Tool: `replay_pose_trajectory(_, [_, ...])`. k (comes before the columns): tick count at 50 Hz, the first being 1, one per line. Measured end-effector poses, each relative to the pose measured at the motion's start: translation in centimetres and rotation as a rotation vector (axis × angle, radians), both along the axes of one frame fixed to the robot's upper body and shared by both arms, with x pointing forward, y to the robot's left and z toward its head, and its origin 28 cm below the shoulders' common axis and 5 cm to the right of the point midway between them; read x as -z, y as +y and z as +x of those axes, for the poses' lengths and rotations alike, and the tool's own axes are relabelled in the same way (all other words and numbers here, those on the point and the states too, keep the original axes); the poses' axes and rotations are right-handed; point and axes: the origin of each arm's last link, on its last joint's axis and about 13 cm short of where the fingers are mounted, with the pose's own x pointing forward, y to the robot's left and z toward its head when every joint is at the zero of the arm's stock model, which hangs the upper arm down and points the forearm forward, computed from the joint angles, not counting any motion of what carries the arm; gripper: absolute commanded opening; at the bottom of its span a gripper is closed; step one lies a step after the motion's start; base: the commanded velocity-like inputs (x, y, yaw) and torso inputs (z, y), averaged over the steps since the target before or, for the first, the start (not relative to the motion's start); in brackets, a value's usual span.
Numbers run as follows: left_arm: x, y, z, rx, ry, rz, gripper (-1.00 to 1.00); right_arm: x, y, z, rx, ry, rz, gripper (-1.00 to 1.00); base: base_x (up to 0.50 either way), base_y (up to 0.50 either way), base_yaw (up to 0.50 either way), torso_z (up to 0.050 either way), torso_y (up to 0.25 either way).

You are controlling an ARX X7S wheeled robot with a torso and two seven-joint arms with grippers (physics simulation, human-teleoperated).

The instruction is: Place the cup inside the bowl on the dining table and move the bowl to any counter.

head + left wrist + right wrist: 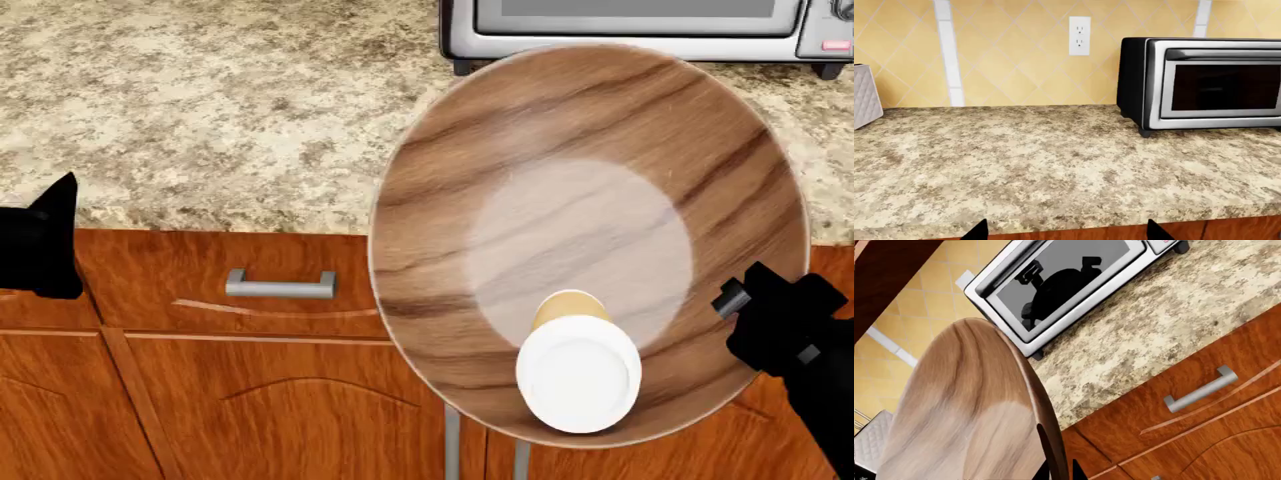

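We see the counter (pixel 200 110) beyond the raised bowl (pixel 587 180), whose rim our right gripper (pixel 1059 471) pinches. The cup (pixel 577 365) lies inside it. Our left gripper (pixel 1066 234) hangs spread, empty.

Bright, even, sharp simulator renders

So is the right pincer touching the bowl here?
Touching. In the right wrist view the right pincer grips the bowl by its rim, a fingertip on each side.
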Motion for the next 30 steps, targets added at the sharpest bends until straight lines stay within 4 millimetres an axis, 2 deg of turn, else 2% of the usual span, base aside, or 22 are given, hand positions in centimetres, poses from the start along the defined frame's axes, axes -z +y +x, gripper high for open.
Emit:
replay_pose_trajectory(11, [0.08, 0.02, -0.01, 0.001, 0.001, 0.0, 1.0, 0.13, -0.08, -0.24, 0.004, 0.004, -0.002, -1.0, 0.44, 0.42, 0.0, 0.0, 0.002])
replay_pose_trajectory(30, [0.22, 0.07, -0.03, -0.001, 0.002, -0.003, 1.0, 0.23, -0.03, -0.35, 0.004, 0.005, 0.001, -1.0, 0.28, 0.5, 0.0, 0.001, 0.001])
